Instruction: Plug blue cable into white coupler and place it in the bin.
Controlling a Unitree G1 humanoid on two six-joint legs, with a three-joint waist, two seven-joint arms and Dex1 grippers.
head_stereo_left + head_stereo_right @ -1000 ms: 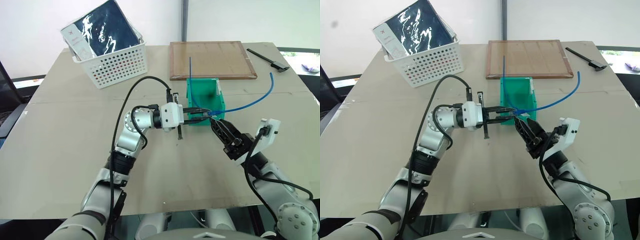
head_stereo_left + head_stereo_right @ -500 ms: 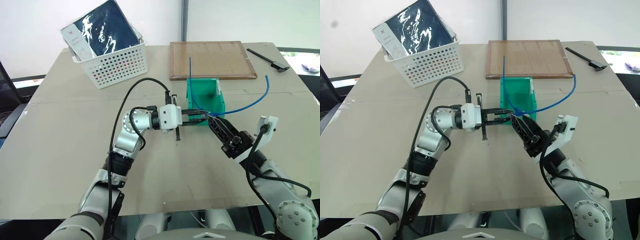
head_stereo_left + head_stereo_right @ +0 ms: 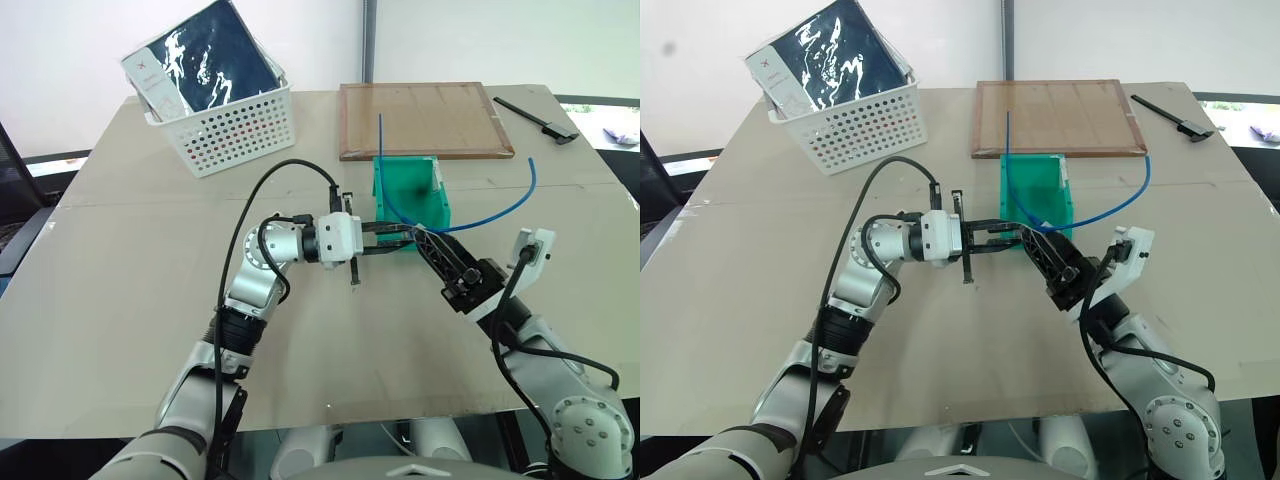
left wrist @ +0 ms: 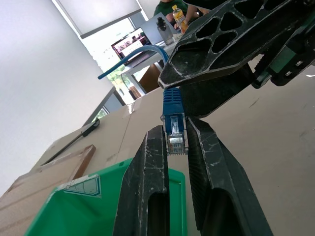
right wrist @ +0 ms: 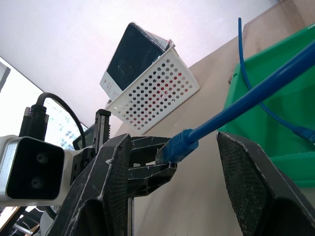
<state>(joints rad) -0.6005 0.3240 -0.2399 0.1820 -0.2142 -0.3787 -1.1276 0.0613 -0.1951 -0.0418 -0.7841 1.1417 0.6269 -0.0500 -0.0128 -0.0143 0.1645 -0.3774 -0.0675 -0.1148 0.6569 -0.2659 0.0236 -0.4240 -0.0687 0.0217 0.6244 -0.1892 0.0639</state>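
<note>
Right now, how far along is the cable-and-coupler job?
Done: nothing visibly mated yet. In hand: left gripper, jaws shut on the blue cable plug; right gripper, jaws open around it. Left: mating it with the white coupler, then placing it in the bin.

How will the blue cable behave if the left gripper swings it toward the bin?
Likely springy, not limp: the blue cable holds a free arc in the air beyond the left gripper. Probably light. Its loose tail may lag and snag the bin rim.
</note>
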